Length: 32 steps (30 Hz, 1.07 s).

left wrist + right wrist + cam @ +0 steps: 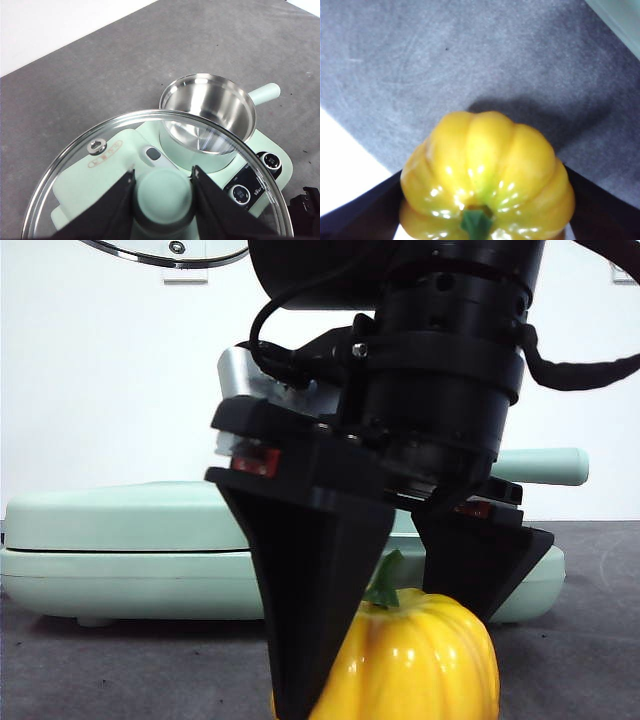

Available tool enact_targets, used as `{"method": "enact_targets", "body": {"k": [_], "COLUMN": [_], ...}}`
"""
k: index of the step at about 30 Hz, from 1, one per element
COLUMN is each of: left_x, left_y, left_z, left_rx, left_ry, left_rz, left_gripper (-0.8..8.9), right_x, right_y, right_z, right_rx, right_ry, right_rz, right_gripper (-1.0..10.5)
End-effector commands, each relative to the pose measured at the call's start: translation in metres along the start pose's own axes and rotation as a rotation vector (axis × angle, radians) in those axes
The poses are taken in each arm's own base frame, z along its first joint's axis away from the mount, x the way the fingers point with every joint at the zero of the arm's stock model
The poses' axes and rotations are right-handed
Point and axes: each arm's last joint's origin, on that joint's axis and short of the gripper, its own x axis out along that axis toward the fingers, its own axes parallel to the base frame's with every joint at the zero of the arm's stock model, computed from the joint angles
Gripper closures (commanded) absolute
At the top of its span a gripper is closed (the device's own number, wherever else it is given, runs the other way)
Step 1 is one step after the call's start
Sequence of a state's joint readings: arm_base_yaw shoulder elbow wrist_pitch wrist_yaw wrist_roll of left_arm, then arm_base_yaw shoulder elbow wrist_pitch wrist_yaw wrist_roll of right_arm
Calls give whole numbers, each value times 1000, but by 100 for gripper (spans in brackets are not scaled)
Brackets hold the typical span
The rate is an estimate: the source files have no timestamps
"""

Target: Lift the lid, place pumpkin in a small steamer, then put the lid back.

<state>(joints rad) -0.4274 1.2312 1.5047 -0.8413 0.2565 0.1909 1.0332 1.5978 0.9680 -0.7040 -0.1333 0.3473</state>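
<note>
My right gripper (390, 670) is closing on the yellow-orange ribbed pumpkin (430, 655), one black jaw on each side, low over the grey table. In the right wrist view the pumpkin (487, 165) fills the space between the jaws, green stem toward the camera. My left gripper (162, 200) is shut on the mint-green knob (162, 192) of the glass lid (100, 165) and holds it in the air. The lid's rim (165, 252) shows at the front view's top left. Below it the small steamer (207, 115) stands uncovered and empty, its handle (265, 92) pointing away.
The steamer sits on a wide mint-green appliance base (120, 575) with silver knobs (272, 160) and a flat hinged cover (90, 185). The base stands just behind the pumpkin. The steamer's handle (545, 465) sticks out to the right. The table's edge (350, 150) lies near the pumpkin.
</note>
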Motion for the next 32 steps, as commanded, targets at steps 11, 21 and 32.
{"method": "enact_targets", "body": {"k": [11,21,32], "left_x": [-6,-8,-8], "left_y": [5,13,16], "left_z": [7,6,5], "left_rx": [6,-11,-22], "left_ry": [-49,-51,-49], "left_rz": [26,58,69], "left_gripper": [769,769,787], "right_x": [-47,-132,-185], "right_y": [8,-9,-71], "right_z": [23,63,104], "right_rx": [13,11,102], "right_ry": [79,-123,-309], "right_rz": [18,-98,-142], "right_gripper": [621,616,616]}}
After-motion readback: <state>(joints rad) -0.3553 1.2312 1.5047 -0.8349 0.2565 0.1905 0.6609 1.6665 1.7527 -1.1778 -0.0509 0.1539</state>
